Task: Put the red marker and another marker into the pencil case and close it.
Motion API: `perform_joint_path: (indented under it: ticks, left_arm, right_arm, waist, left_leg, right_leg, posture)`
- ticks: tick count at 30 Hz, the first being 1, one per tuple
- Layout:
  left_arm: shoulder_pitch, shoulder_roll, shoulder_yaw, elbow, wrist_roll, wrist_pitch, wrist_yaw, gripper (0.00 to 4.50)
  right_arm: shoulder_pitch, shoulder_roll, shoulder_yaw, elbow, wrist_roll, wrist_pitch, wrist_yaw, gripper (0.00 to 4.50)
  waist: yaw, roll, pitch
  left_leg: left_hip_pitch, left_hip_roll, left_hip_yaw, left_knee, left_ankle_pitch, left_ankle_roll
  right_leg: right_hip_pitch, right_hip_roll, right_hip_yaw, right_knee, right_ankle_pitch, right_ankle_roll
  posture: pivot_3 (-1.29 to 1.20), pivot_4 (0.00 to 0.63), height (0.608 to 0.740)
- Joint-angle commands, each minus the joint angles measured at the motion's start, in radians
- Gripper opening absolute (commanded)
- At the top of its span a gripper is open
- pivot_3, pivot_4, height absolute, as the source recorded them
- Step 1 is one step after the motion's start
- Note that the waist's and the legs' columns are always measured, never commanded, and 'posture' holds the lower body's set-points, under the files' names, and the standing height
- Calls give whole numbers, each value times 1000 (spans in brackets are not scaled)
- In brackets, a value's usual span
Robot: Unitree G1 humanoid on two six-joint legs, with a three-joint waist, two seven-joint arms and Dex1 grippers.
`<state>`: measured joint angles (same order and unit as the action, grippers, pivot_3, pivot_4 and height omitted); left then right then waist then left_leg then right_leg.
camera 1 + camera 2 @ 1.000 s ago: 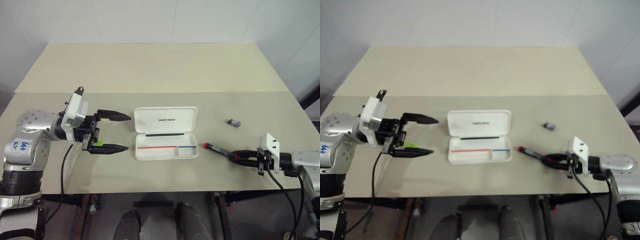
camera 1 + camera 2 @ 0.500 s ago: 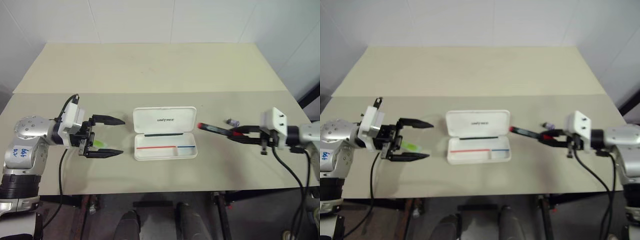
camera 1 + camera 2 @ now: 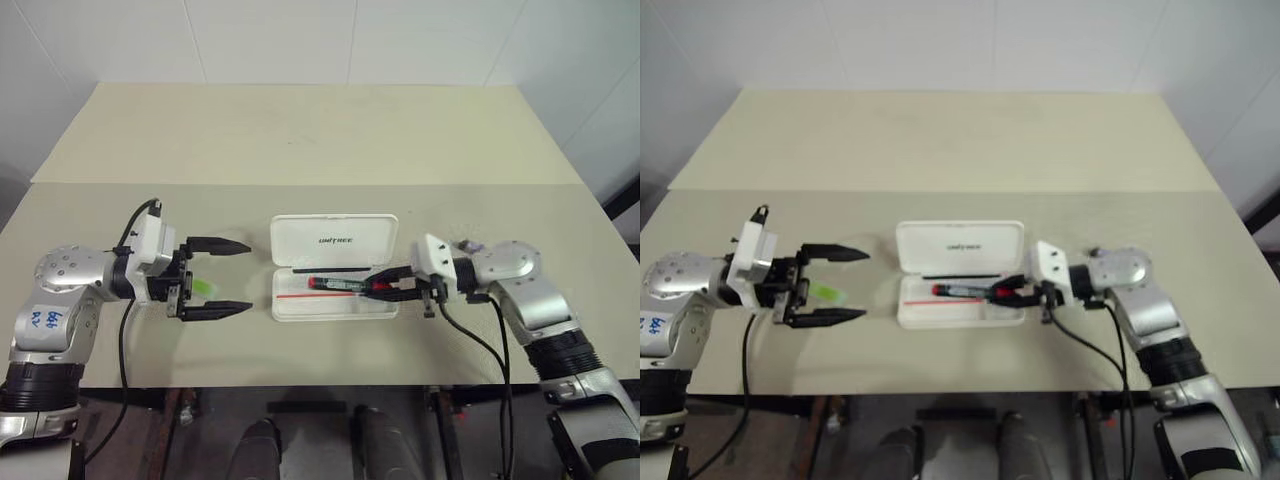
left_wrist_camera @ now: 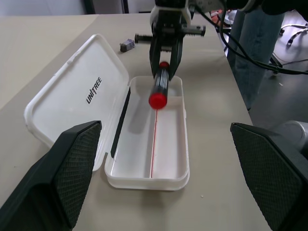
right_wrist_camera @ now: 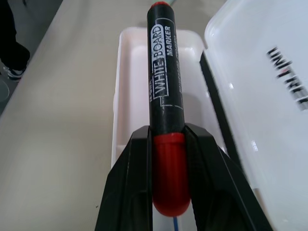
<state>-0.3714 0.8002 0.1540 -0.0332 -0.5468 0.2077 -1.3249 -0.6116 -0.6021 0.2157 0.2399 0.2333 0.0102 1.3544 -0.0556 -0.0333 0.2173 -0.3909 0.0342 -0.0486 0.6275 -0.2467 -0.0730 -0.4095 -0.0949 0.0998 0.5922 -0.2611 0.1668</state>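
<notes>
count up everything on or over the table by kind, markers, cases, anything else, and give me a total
Markers: 2 — the red marker held in the right gripper over the tray, and the lime-green highlighter on the table between the open fingers of the left gripper.
Pencil cases: 1 — the white pencil case, lid open.
Other: 1 — a small grey-purple object.
Total: 4

pencil case (image 4: 72,96) lid: "UNITREE" | red marker (image 5: 166,96): "WHITE BOARD MARKER"
</notes>
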Motion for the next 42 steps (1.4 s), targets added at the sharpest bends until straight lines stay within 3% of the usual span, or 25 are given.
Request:
perform_joint_path:
  ticks: [1,14,22,27,31,36,42]
  left_arm:
    - [15,-12,20,-55,-17,2,32,4500]
    - [27,-37,10,-77,-15,2,68,4500]
    - [13,-36,7,-67,-16,1,65,4500]
    - [15,-33,10,-64,-16,-1,63,4500]
    - [21,-33,14,-66,-17,0,65,4500]
    - [42,-36,37,-79,-22,18,108,4500]
    - [130,-67,97,-182,-59,93,247,4500]
  right_arm:
    - [-85,45,13,91,-34,-67,5,583]
    - [-188,151,45,260,-93,-145,22,583]
    - [-219,181,14,279,-88,-180,-8,3322]
    - [-223,187,-12,193,-28,-105,0,3322]
    - [-197,170,-32,-8,67,62,5,3322]
    - [-126,103,-40,-243,156,234,2,4482]
    - [-49,23,-89,-421,253,364,-26,4482]
  waist:
    - [-7,0,0]
    - [-7,0,0]
    - [-9,0,0]
    - [-8,0,0]
    - [-7,0,0]
    - [-1,0,0]
    - [1,0,0]
  left_leg:
    - [0,0,0,0,0,0]
    - [1,1,0,0,0,0]
    - [1,1,0,0,0,0]
    - [1,1,0,0,0,0]
    - [1,1,0,-1,0,0]
    - [1,1,0,-1,0,-1]
    - [0,1,0,-1,-1,-1]
  right_leg:
    - [0,0,0,0,0,1]
    - [0,1,0,2,1,1]
    - [0,1,0,3,1,1]
    - [0,1,0,2,1,1]
    - [-1,1,0,3,1,1]
    - [-1,1,0,2,0,1]
    - [-1,0,0,1,0,1]
  posture:
    - [0,150,740]
    - [0,150,740]
    - [0,150,740]
    - [0,150,740]
    - [0,150,740]
    - [0,150,740]
    - [0,150,740]
